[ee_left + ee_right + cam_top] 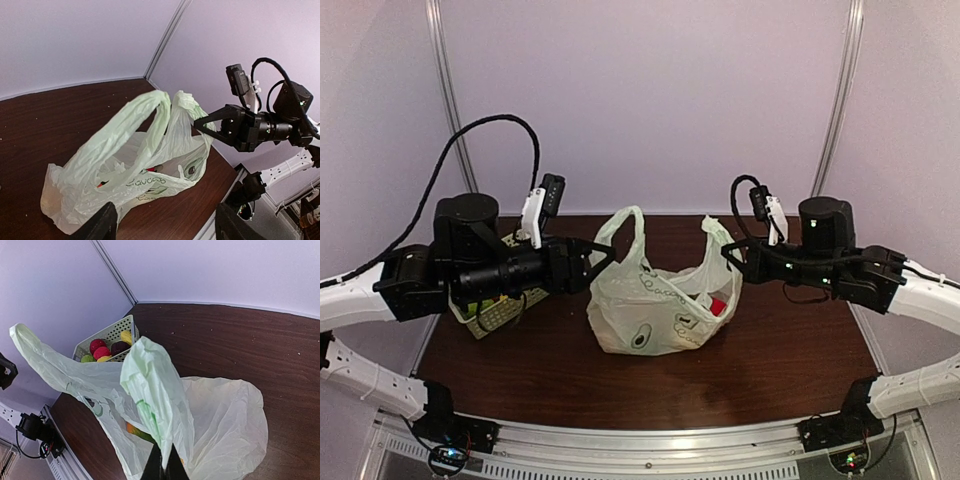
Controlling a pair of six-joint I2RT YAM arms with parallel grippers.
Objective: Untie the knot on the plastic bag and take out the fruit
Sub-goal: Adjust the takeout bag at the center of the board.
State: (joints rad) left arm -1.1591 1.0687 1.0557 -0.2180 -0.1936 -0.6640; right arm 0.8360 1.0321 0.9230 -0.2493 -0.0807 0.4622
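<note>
The plastic bag [650, 300] lies mid-table, pale greenish-white, its mouth open. Its two loop handles stand apart and no knot shows. My right gripper [728, 250] is shut on the right handle and holds it up; in the right wrist view the fingers [162, 467] pinch the bunched plastic [155, 390]. My left gripper [602, 258] is open beside the left handle loop [620, 225]. In the left wrist view its jaws [165, 215] gape wide over the bag's near side [135, 170], holding nothing. Fruit shows faintly inside the bag: a red piece [718, 306] and an orange-green piece [134, 430].
A pale green slotted basket [107, 337] with red, yellow, green and dark purple fruit stands at the left, under my left arm [495, 312]. The purple wall closes the back and the metal rail [650, 440] runs along the near edge.
</note>
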